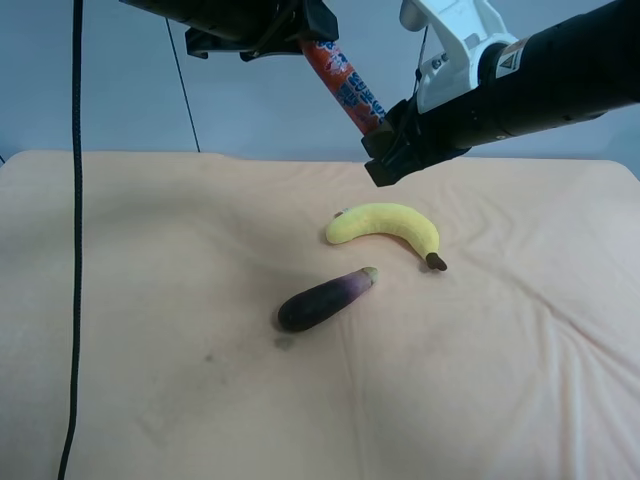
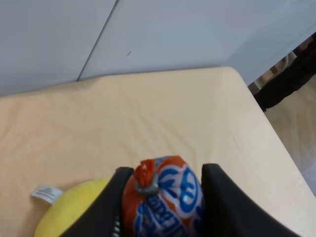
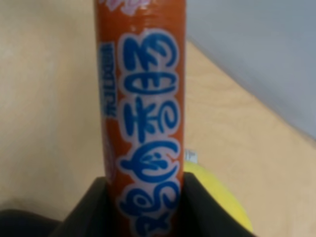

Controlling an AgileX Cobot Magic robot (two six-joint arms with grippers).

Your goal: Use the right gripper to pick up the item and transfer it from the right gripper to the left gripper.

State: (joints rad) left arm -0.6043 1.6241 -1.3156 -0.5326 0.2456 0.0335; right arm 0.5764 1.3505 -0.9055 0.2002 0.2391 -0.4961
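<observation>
The pick-up is done: the red sausage stick point(image 1: 345, 85) is well clear of the beige tablecloth point(image 1: 150, 380), held slanted in the air above the yellow banana point(image 1: 390, 225) and the dark purple eggplant point(image 1: 322, 300), which lie on the cloth untouched. The right gripper point(image 1: 385, 128) – on the arm with the white housing – is pinching the stick's lower end, jaws pressed against both its sides. The left gripper point(image 1: 305, 38), on the all-black arm, is closed on the upper end just below the crimp, its fingers point(image 2: 222, 197) flanking the wrapper. So the hand-over looks about midway – both claws hold the stick at once. How firmly the left one grips is hard to judge from this close, blurred view. What remains is for the right gripper to let go and draw away.
</observation>
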